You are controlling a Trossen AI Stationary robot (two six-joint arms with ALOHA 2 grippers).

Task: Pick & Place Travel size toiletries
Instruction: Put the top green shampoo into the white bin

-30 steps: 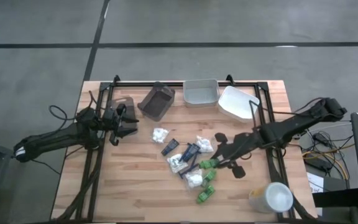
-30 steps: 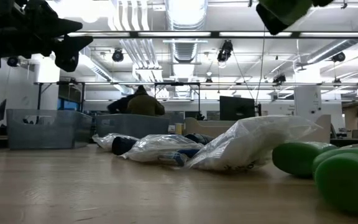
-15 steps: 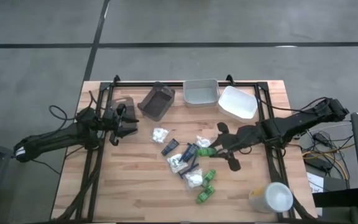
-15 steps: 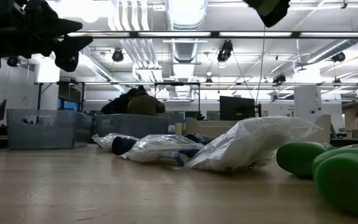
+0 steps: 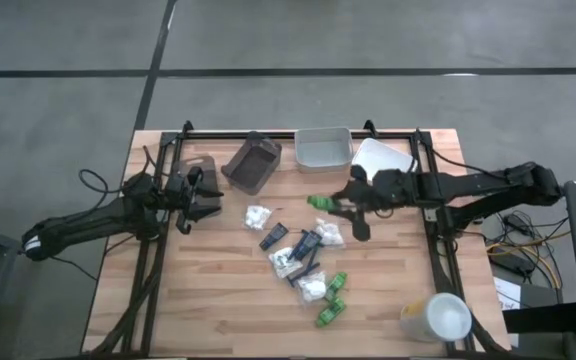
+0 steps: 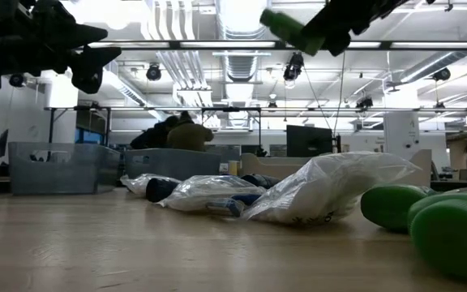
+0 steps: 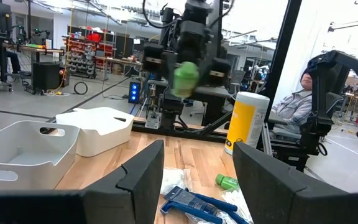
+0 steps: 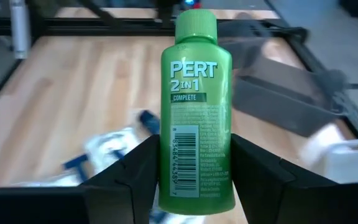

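While the right gripper [image 5: 340,205] clamps one green bottle [image 5: 320,203] aloft near the grey tray [image 5: 324,149], the other toiletries [image 5: 303,262] lie unsorted on the counter [image 5: 218,300], and the left gripper [image 5: 202,197] waits open.

- I count four green bottles [image 5: 330,298], one held aloft
- Three trays: brown tray [image 5: 251,164], grey tray [image 5: 323,149], white tray [image 5: 383,155]
- One white cup [image 5: 440,316]
- Two arms

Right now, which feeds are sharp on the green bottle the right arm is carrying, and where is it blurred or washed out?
Right wrist view: green bottle sharp, label readable, table behind it smeared. Left wrist view: the bottle is a soft blur in the right gripper. Low view: bottle against bright ceiling lights, arm nearly a silhouette; nearest green bottles out of focus. High view: even light, bottle small.
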